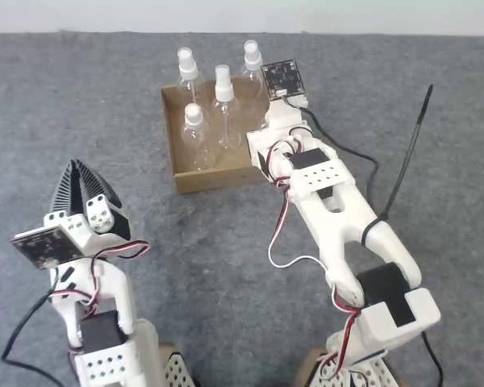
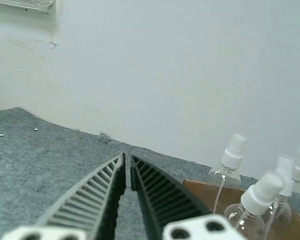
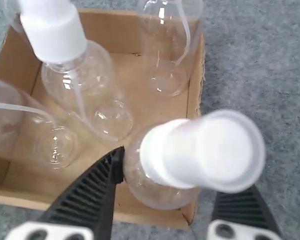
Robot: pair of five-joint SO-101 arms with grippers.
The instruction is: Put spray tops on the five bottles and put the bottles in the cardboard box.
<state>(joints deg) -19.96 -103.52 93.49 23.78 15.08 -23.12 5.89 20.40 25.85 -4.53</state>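
An open cardboard box lies on the grey carpet, with several clear bottles standing in it, such as one near its front, all with white spray tops. My right gripper hangs over the box's right front corner, its fingers around another clear bottle with a white spray top; one black finger touches the bottle's side. That bottle's base is low inside the box. My left gripper is shut and holds nothing, raised at the front left, far from the box.
Grey carpet spreads all around the box. A thin black rod stands up at the right. Cables trail beside the right arm. A white wall runs behind the table.
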